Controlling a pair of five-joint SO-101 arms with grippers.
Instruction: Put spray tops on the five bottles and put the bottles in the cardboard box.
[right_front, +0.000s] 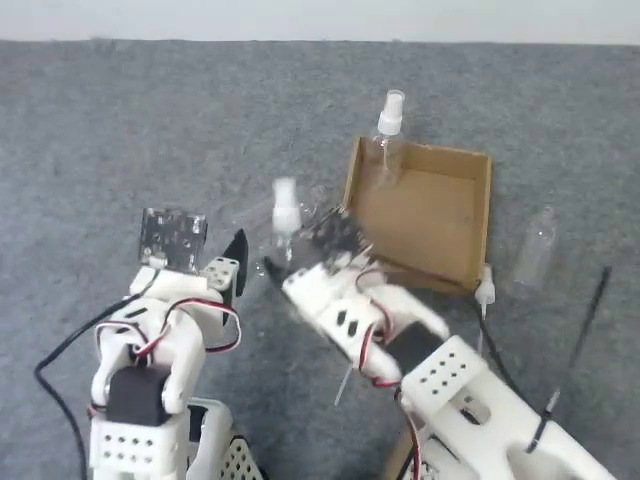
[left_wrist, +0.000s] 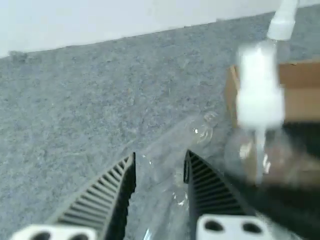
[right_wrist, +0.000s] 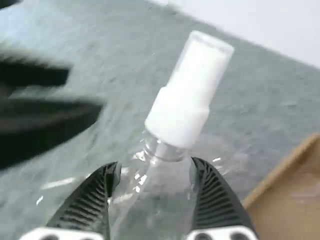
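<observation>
High view puts the left gripper (left_wrist: 160, 160), jaws apart, at 9 o'clock of the right gripper (right_wrist: 155, 167), which clamps a clear bottle (right_wrist: 150, 200) just below its white spray top (right_wrist: 187, 90), at 9 o'clock of the cardboard box (right_front: 430, 215). We see bottle and top blurred; a clear shape between the left jaws we cannot identify.

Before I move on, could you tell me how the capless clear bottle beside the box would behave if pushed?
The clear bottle looks empty, so it is probably light. It lies on its side on the grey carpet, so a push would likely shift it. Being round, it might then roll.
</observation>
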